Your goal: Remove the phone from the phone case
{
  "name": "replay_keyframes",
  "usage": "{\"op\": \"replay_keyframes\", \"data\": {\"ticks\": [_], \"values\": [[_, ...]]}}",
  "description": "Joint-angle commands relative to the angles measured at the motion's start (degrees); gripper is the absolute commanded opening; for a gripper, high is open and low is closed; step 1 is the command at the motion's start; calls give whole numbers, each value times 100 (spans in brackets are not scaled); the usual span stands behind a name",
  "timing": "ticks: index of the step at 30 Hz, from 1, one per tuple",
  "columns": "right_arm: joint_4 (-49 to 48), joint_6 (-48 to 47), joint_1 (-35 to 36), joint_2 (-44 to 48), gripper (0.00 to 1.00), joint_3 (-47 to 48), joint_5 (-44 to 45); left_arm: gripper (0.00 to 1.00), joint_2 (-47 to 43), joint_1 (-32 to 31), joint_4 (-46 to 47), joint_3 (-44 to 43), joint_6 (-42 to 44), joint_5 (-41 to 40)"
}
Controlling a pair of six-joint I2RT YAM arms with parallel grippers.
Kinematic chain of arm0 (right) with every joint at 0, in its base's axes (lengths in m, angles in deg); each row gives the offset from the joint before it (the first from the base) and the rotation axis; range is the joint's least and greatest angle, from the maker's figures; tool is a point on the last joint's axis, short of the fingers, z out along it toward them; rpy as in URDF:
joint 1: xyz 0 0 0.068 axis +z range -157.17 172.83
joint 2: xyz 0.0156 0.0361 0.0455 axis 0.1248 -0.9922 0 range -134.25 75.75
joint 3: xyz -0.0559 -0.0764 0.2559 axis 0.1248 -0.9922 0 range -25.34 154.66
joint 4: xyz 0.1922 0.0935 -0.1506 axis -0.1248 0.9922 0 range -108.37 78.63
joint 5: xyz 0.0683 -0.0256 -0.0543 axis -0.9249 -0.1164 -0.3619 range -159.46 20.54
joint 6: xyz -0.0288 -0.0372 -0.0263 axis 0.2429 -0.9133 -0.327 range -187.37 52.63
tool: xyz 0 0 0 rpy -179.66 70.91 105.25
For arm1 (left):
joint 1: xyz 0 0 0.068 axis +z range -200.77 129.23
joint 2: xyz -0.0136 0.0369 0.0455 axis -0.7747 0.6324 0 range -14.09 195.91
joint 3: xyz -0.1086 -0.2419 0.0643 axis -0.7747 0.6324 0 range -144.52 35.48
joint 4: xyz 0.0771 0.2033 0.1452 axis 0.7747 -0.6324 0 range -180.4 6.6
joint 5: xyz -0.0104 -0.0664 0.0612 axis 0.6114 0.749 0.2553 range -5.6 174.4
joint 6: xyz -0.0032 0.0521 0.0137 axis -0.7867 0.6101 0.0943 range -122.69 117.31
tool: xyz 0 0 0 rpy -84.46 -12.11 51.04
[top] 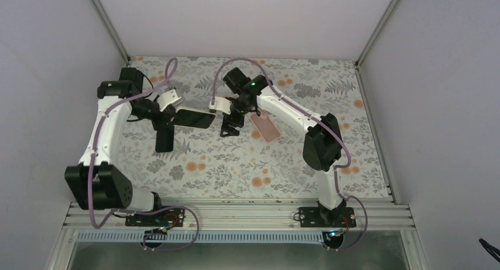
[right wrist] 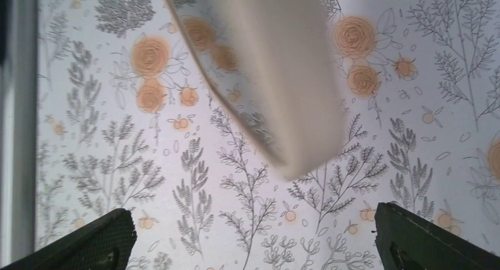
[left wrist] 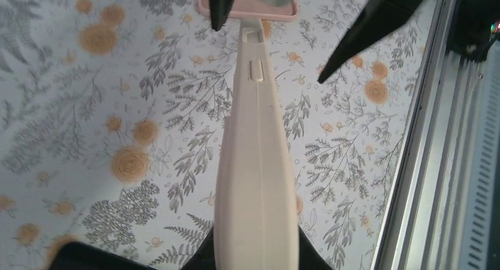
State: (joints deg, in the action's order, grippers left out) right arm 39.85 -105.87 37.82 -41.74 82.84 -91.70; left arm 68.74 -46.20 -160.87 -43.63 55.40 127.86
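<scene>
My left gripper (top: 171,114) is shut on the phone (top: 194,118) and holds it tilted on edge above the table, dark screen toward the near side. In the left wrist view the phone (left wrist: 256,164) runs edge-on out of my jaws. That edge is a pale cream-pink band with a raised button, which looks like the phone case; I cannot tell for sure. My right gripper (top: 230,128) stands open at the phone's far end, touching nothing. In the right wrist view the blurred cream end (right wrist: 283,75) hangs beyond my wide-apart fingertips (right wrist: 88,240).
A flat pink rectangle (top: 266,128) lies on the floral table cover just right of the right gripper, also seen in the left wrist view (left wrist: 247,7). White walls close the back and sides. A metal rail (top: 236,214) runs along the near edge.
</scene>
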Motion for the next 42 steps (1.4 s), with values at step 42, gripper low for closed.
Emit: {"op": "replay_keyframes", "data": {"ticks": [42], "values": [[1217,-727,-628,-1236,93,1618,-1207,2,-824,-898,-40,297,193,89]]}}
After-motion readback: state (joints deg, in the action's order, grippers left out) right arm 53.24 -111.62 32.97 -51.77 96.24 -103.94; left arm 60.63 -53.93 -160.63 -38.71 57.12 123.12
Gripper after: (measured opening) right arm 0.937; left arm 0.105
